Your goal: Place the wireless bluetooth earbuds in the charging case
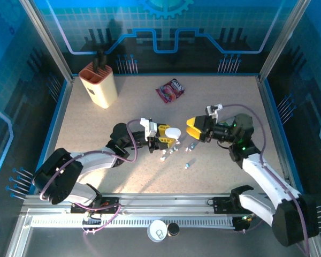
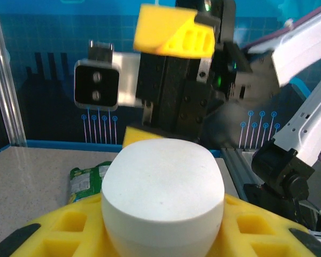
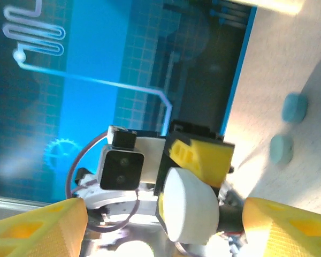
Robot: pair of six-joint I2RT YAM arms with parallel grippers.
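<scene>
My left gripper (image 1: 169, 137) is shut on a closed, pebble-shaped white charging case (image 1: 173, 132), held well above the table. In the left wrist view the case (image 2: 163, 195) sits between the yellow fingers (image 2: 257, 225). My right gripper (image 1: 196, 127) faces it from the right, open and empty, its yellow fingers (image 3: 37, 227) spread wide. In the right wrist view the case (image 3: 191, 206) is straight ahead. Several tiny white and pale blue pieces (image 1: 174, 151) lie scattered on the table below both grippers, one (image 1: 188, 165) nearer the front. Two pale blue pieces (image 3: 293, 107) lie on the table.
A beige holder with black handles (image 1: 99, 84) stands at the back left. A red snack packet (image 1: 170, 90) lies at the back centre, and a green packet (image 2: 85, 179) lies under my right arm. A white cup (image 1: 157, 230) and a black cap (image 1: 173, 229) sit by the front rail.
</scene>
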